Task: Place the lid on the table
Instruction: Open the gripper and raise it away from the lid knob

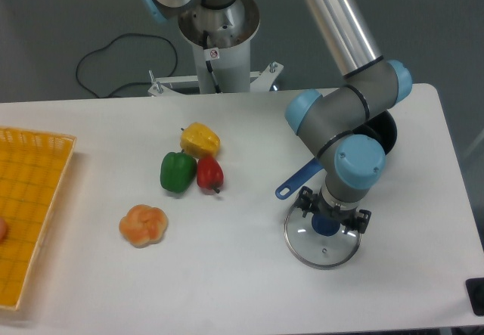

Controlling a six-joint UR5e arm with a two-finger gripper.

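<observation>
One white table (249, 290) under everything. Glass lid (323, 244) flat on it, right below the gripper (330, 220); fingers either side of the blue knob (326, 224), opening to release it. Blue pan handle (297, 179) just beyond, up-left.

Even, bright overhead light; soft short shadows beneath the arm (344, 134); faint glare on the desk (227, 274); slightly soft focus, low resolution throughout.
</observation>
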